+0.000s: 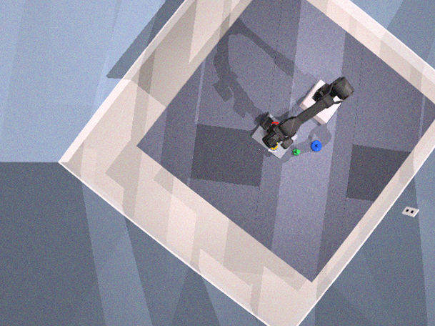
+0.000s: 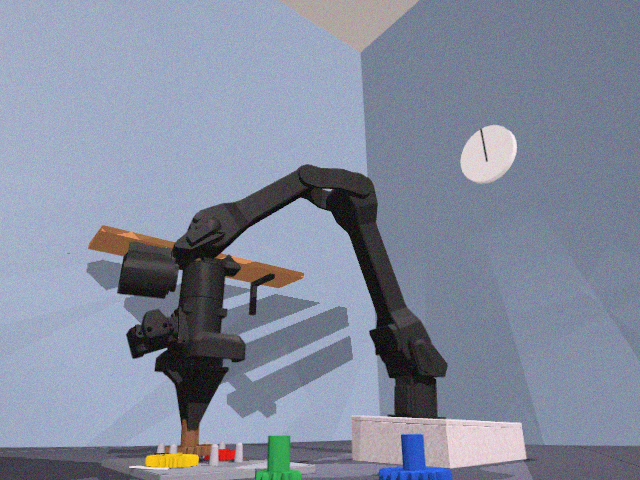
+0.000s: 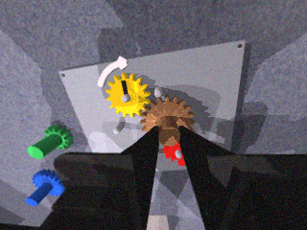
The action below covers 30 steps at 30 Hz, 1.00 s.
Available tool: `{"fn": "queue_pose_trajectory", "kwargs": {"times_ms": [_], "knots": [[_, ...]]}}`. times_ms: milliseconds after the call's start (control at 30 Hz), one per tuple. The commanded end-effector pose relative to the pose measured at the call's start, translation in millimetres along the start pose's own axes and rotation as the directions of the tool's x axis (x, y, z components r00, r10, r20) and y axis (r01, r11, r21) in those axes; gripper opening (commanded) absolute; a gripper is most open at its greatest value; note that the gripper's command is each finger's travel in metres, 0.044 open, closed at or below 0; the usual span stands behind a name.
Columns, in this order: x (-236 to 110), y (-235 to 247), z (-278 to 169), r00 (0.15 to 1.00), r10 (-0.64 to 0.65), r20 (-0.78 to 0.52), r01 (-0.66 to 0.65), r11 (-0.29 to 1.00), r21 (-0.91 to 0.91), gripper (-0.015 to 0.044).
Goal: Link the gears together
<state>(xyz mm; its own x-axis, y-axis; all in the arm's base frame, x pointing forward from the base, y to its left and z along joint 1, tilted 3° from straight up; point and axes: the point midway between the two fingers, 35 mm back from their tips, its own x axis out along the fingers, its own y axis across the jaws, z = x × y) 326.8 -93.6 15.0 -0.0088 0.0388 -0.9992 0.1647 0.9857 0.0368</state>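
My gripper (image 2: 190, 427) (image 3: 168, 129) is shut on the upright stem of the brown gear (image 2: 196, 450) (image 3: 167, 109). The brown gear is low over the grey board (image 1: 258, 134) (image 3: 206, 64), between the yellow gear (image 2: 172, 460) (image 3: 136, 98) and the red gear (image 1: 275, 123) (image 2: 225, 455) (image 3: 171, 153). Its rim is below the peg tops; whether it sits fully flat is unclear. Its teeth come close to the yellow gear's, and it partly hides the red gear. A bare peg (image 3: 158, 91) stands beside it, another peg (image 3: 118, 128) near the yellow gear.
The green gear (image 1: 296, 152) (image 2: 279, 454) (image 3: 59, 138) and the blue gear (image 1: 316, 146) (image 2: 413, 454) (image 3: 46, 182) stand on the table beside the board. The white arrow (image 3: 110, 69) lies by the yellow gear. The pale base block (image 2: 398, 439) is under the arm.
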Motion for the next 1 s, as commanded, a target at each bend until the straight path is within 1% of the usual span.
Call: {"fn": "queue_pose_trajectory", "kwargs": {"times_ms": [0, 167, 367, 767, 967], "knots": [[1.1, -0.8, -1.0, 1.000, -0.001, -0.002, 0.001, 0.997, -0.071, 0.0000], [1.1, -0.5, 0.5, 1.000, -0.001, -0.002, 0.001, 0.994, -0.107, 0.0000], [2.1, 0.8, 0.3, 1.000, -0.001, -0.002, 0.001, 0.997, -0.072, 0.0000], [2.8, -1.2, -1.0, 1.000, -0.001, -0.002, 0.001, 0.990, 0.140, 0.0000], [2.9, -0.9, 0.5, 1.000, -0.001, -0.002, 0.001, 0.979, 0.202, 0.0000]]}}
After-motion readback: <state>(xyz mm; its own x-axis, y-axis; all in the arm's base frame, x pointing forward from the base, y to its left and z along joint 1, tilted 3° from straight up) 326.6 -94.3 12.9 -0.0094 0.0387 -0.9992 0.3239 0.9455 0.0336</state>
